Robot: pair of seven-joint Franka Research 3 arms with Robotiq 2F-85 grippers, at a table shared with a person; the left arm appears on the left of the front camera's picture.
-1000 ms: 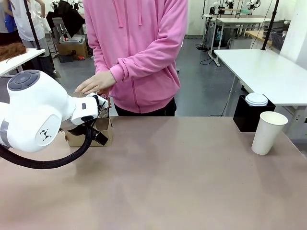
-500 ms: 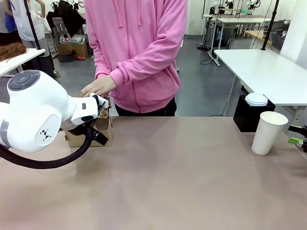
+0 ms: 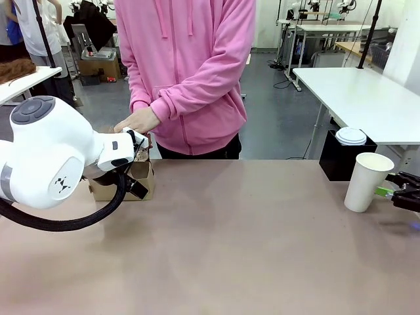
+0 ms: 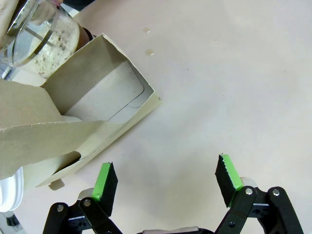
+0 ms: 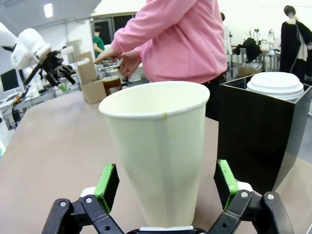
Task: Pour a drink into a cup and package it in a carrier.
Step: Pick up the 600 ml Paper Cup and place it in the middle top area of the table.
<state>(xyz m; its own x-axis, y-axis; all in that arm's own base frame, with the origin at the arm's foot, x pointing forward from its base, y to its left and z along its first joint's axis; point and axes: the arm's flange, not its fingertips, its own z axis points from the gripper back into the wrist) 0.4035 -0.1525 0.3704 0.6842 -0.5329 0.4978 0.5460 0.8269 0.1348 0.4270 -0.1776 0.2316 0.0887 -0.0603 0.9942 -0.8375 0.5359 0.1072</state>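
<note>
Right pincer [image 5: 165, 186] is spread wide with the cup [image 5: 156, 151] standing upright in the gap. Green pads sit either side of its lower body and look just clear of the wall, nothing pinched yet. From the front, the cup [image 3: 367, 180] is at the far right of the worktop [image 3: 230, 243], just beside the black box [image 3: 344, 161] that carries the white lids [image 3: 351, 136]. Cup looks empty, so I'd expect it to be very light and easy to tip or skid if one pad lands first. The thin paper wall will dent under a hard squeeze. Best hold is probably low-to-mid body, pads square on opposite sides, gentle closure. The taper widens upward, which should help stop it sliding down through the grip. Once filled it gets top-heavy and sloshy, so keep it vertical. Left pincer [image 4: 166, 179] is also spread and empty, hovering over bare worktop just beside the carrier [image 4: 97, 97], which sits at the far left edge. The drink is in the glass jug [image 5: 112, 84] right behind the carrier, with the person's hand [image 3: 136, 120] at it.
</note>
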